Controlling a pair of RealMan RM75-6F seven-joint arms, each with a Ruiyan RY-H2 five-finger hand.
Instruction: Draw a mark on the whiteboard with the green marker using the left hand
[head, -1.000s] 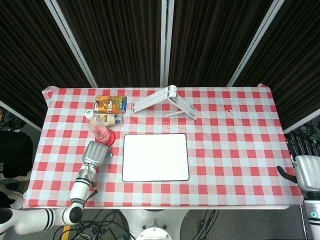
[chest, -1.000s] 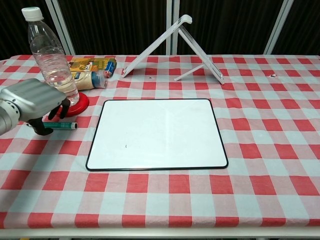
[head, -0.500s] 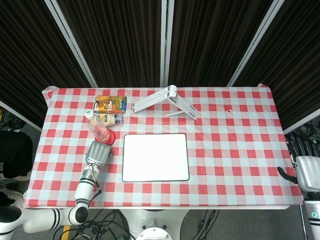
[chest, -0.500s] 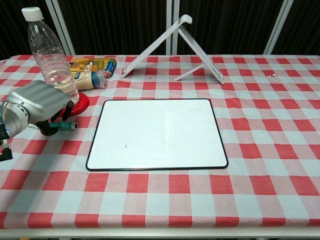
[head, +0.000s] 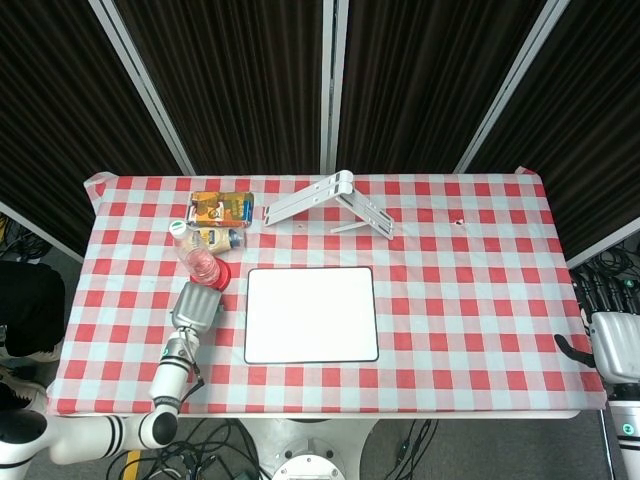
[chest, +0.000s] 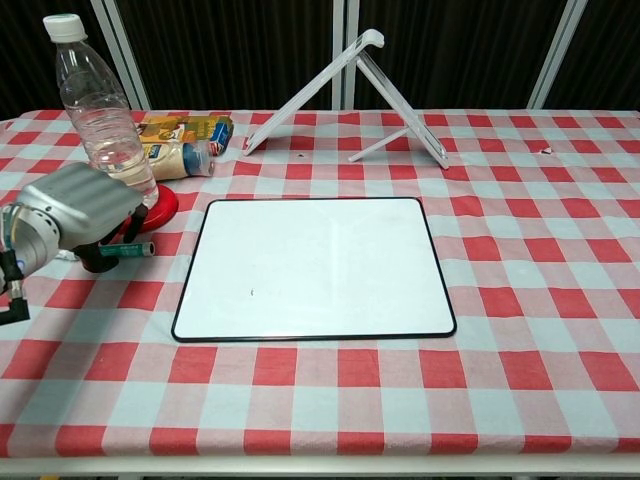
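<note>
Left hand (chest: 75, 207): shifted in over the green marker (chest: 133, 248) — fingers curled down around it, firm grip unclear.
Whiteboard (chest: 313, 266): unmarked — lift pending.
Right hand (head: 612, 340): idle, fingers unclear.

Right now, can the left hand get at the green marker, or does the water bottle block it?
Probably yes. The left hand is already over the green marker, fingers down around it. The water bottle stands just behind, apart from the marker, so it should not block a grasp.
</note>
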